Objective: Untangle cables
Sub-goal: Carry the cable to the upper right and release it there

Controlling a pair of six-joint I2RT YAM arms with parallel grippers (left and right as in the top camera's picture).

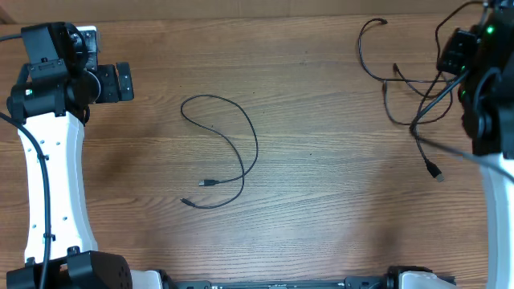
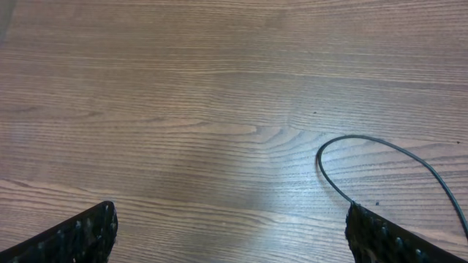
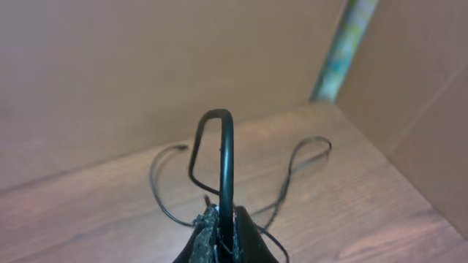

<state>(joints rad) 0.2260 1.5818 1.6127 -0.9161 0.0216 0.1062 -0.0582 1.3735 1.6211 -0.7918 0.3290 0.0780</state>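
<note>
The right gripper (image 3: 223,237) is clamped tight on a hairpin loop of thin black cable (image 3: 227,161) that stands up out of its closed jaws. That strand belongs to the tangled bunch of thin black cords (image 1: 401,88) spread at the far right of the brown wood-grain table (image 1: 321,209). The left gripper (image 2: 234,237) hangs with its jaws spread wide and nothing between them. It is above bare wood, just beside the curve of the separate thin black cable (image 1: 229,152), which lies alone in a loose open loop near the table's middle, well apart from the bunch. The main risk, as I judge it, is that a pull on the pinched strand drags the whole bunch along instead of freeing one cord, since nothing pins the rest down, and a crossing could cinch into a knot. The grip sits on a sharp bend, so the slim cord may slip out or kink. A small plug end (image 1: 438,172) trails near the right arm and could snag on it. No brand, label or legible writing shows on the cables, the arms or the plain brown cardboard wall (image 3: 110,73).
</note>
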